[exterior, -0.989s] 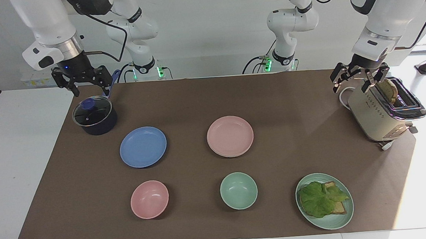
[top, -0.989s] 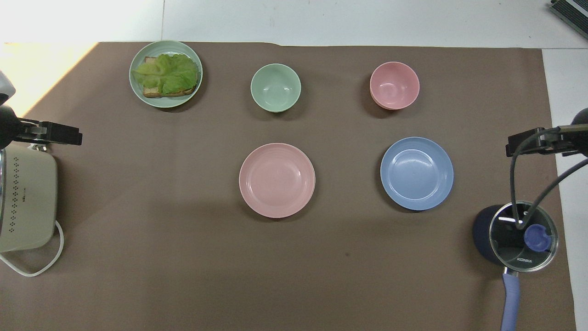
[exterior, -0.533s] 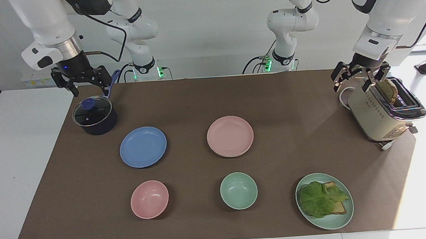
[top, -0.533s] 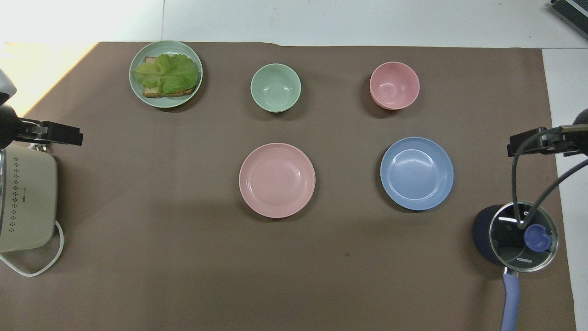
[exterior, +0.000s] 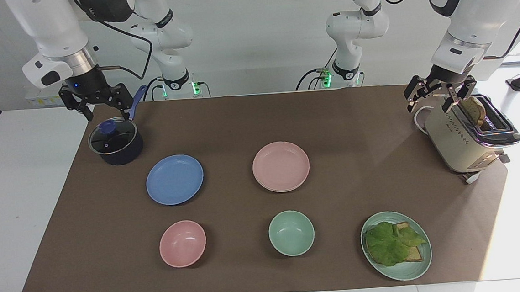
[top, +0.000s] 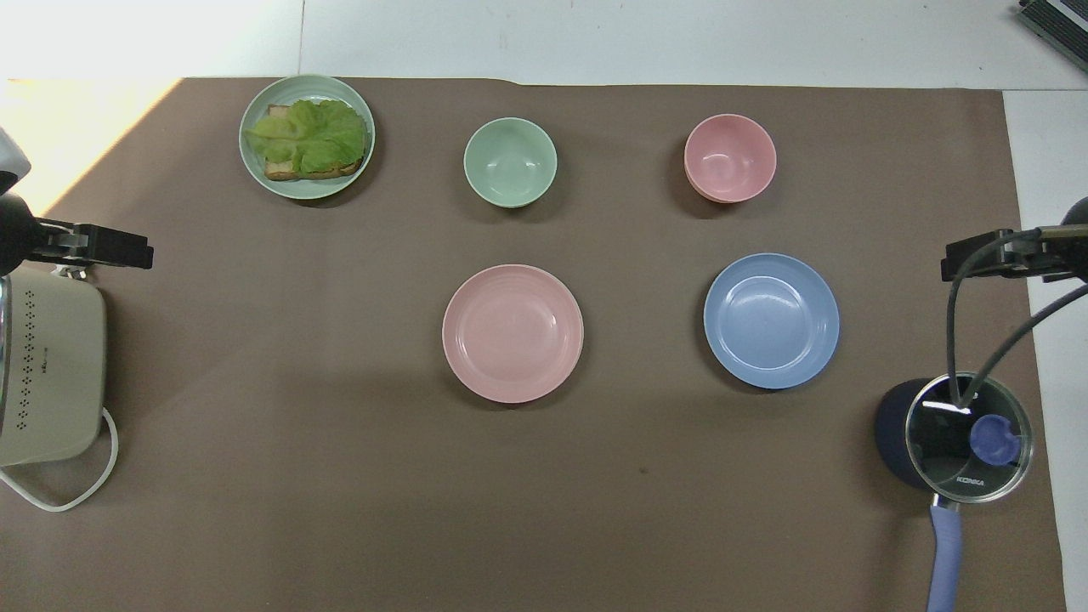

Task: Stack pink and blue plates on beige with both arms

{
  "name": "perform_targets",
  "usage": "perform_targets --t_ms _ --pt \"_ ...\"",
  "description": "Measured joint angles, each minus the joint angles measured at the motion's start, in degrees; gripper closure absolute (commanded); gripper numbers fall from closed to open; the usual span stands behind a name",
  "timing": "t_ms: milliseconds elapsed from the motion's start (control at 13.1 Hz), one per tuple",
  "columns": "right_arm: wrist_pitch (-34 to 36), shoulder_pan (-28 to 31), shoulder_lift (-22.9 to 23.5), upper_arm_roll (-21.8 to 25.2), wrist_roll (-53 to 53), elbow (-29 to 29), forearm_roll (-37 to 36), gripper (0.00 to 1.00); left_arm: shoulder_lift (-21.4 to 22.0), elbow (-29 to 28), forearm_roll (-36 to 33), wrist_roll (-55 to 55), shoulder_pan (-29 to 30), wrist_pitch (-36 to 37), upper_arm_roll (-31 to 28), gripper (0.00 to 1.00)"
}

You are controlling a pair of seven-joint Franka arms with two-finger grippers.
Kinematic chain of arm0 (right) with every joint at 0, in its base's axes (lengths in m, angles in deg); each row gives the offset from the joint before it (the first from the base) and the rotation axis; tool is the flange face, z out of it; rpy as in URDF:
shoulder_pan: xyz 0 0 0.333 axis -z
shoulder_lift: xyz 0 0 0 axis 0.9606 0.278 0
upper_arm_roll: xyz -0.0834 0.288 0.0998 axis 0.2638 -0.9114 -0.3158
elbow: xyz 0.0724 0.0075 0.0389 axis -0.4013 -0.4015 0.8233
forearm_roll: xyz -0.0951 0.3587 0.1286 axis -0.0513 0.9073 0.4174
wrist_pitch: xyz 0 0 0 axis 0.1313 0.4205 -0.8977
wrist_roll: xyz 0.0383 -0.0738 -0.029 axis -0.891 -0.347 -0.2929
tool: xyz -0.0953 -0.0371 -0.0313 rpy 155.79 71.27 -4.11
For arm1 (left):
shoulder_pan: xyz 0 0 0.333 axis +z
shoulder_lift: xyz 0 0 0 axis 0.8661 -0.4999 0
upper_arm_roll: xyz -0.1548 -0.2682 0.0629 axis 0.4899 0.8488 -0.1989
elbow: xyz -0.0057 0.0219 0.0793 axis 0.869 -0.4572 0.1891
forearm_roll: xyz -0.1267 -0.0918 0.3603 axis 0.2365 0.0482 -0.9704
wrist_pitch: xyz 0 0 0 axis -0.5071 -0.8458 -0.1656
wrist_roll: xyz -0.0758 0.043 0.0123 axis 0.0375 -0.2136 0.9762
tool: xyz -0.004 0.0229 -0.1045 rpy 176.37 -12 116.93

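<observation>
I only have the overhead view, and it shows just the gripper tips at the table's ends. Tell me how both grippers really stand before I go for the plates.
Observer: The right gripper hangs open in the air by the lidded pot, holding nothing and clear of the lid.
Operator: Now the left one.
Observer: The left gripper hangs open and empty, raised beside the top of the toaster.
Operator: My view cuts the toaster off. Report what is in it.
Observer: A slice of bread stands in its slot.
</observation>
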Motion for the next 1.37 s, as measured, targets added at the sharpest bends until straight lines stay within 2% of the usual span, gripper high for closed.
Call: perform_targets --t_ms 228,685,913,1141,1370 --pt "-5.44 0.6 0.29 0.04 0.0 -4.54 0.02 0.0 0.0 0.0 0.0 0.0 0.0 0.0 0.0 0.0" --pt "-22.91 1.62 2.96 0.08 0.0 -21.16 0.04 0.0 0.0 0.0 0.0 0.0 0.0 0.0 0.0 0.0" --pt "-25.14 1.77 5.3 0.08 0.0 -22.52 0.14 0.0 0.0 0.0 0.0 0.0 0.0 0.01 0.0 0.0" --pt "-32.63 2.19 8.57 0.08 0.0 -25.01 0.27 0.0 0.0 0.0 0.0 0.0 0.0 0.01 0.0 0.0" --pt "-37.96 2.24 11.28 0.08 0.0 -27.59 1.49 0.09 0.0 0.0 0.0 0.0 0.0 0.01 0.0 0.0"
